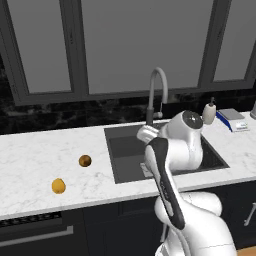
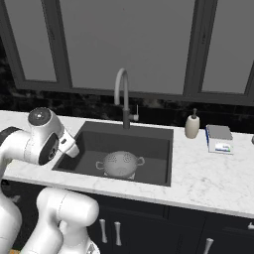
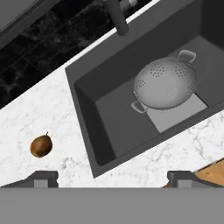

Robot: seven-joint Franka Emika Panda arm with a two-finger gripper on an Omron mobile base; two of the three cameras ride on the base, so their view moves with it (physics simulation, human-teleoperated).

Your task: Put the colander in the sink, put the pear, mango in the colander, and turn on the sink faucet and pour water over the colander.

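Observation:
The pale perforated colander (image 2: pixel 120 163) sits dome-up on the bottom of the dark sink (image 2: pixel 89 144), over its lighter square patch; the hand view shows the colander (image 3: pixel 165 83) in the sink (image 3: pixel 113 122) too. On the white marble counter left of the sink (image 1: pixel 125 150) lies the brown pear (image 1: pixel 85 161), with the orange-yellow mango (image 1: pixel 58 186) nearer the front edge. My gripper (image 3: pixel 113 179) hangs open and empty above the counter at the sink's front-left corner, with the pear (image 3: pixel 41 145) just ahead of its left fingertip. The grey gooseneck faucet (image 1: pixel 157 90) (image 2: pixel 122 94) arches over the back rim, and no water is running.
A white soap bottle (image 2: pixel 192 125) and a small blue-and-white box (image 2: pixel 219 138) stand on the counter right of the sink. Dark marble backsplash and window panes rise behind. My own arm blocks most of the sink's right half in the left base view.

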